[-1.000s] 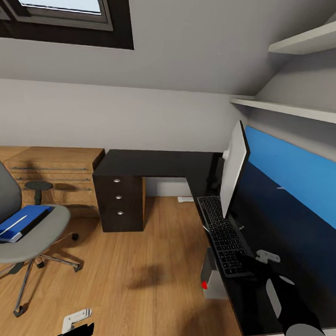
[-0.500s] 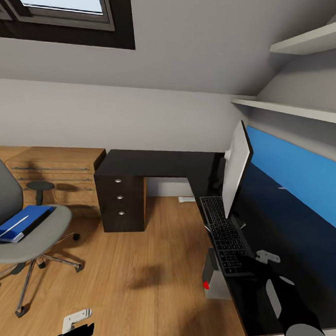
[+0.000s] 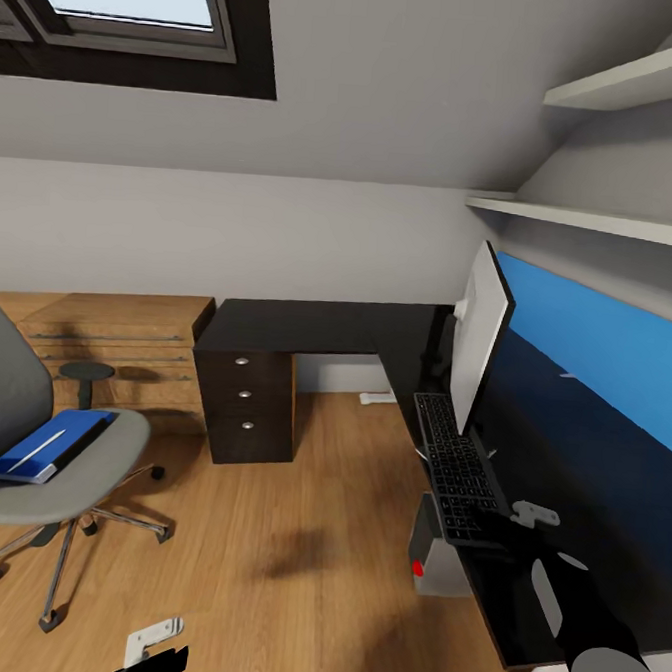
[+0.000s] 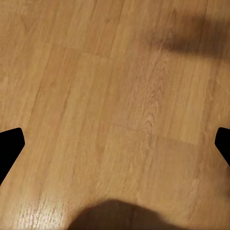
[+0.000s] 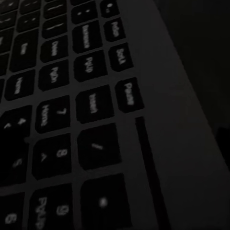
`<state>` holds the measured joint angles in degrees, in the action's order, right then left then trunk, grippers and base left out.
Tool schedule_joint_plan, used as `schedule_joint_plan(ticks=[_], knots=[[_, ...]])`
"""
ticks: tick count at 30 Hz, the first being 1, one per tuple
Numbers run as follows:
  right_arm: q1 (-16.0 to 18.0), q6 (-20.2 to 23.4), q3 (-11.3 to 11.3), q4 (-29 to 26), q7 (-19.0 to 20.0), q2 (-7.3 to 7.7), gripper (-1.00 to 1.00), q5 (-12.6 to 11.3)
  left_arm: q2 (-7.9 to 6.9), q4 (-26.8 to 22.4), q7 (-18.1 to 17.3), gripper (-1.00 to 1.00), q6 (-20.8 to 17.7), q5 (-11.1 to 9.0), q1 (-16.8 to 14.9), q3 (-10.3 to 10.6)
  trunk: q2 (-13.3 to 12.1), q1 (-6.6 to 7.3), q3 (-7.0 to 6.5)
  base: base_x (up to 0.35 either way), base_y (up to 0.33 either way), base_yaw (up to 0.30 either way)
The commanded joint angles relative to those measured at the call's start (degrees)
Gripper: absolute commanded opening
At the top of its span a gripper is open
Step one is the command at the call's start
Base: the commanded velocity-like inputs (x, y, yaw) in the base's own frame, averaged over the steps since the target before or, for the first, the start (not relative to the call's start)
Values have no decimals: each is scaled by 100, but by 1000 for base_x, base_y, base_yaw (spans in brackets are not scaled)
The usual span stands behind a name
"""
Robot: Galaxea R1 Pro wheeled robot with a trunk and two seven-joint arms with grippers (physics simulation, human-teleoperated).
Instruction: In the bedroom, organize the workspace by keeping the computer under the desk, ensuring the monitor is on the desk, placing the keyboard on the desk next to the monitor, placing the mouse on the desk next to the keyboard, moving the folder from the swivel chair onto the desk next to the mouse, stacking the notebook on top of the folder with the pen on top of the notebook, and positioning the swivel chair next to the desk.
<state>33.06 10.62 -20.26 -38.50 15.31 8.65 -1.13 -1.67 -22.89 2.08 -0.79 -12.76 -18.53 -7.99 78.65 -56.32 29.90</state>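
Observation:
The black desk (image 3: 317,327) runs along the wall and down the right side. On it the monitor (image 3: 479,338) stands edge-on, with the black keyboard (image 3: 457,467) lying in front of it. My right gripper (image 3: 501,533) rests at the keyboard's near end, and the keys (image 5: 91,103) show very close in the right wrist view; its jaws are hidden. The grey computer (image 3: 431,558) stands under the desk. The swivel chair (image 3: 61,472) at left carries the blue folder (image 3: 53,440) with a thin white stick on it. My left gripper (image 4: 115,143) hangs open over the floor. The mouse is out of view.
A low light-wood cabinet (image 3: 105,345) stands behind the chair. The black drawers (image 3: 246,402) sit under the desk's left end. A small white object (image 3: 375,398) lies on the floor by the wall. Shelves (image 3: 585,218) hang above the desk.
The whole picture has slid a little to the right, so the camera moved. My right gripper stays at the keyboard's near end; the left gripper is unchanged.

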Motion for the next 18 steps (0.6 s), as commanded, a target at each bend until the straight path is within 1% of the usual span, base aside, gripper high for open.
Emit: schedule_joint_plan(ticks=[1, 11, 18], knots=[[-1, 71, -22, 0, 34, -4, 100, -12, 0, -5, 12, 100, -9, -60, -2, 8, 3, 0, 7, -5, 16, 0], [-1, 71, -22, 0, 34, -4, 100, -19, 0, -5, 12, 100, -9, -60, -2, 8, 3, 0, 7, -1, 7, 0], [-1, 71, -16, 0, 34, -4, 100, -19, 0, -5, 12, 100, -9, -60, -2, 8, 3, 0, 7, 0, 111, 0]])
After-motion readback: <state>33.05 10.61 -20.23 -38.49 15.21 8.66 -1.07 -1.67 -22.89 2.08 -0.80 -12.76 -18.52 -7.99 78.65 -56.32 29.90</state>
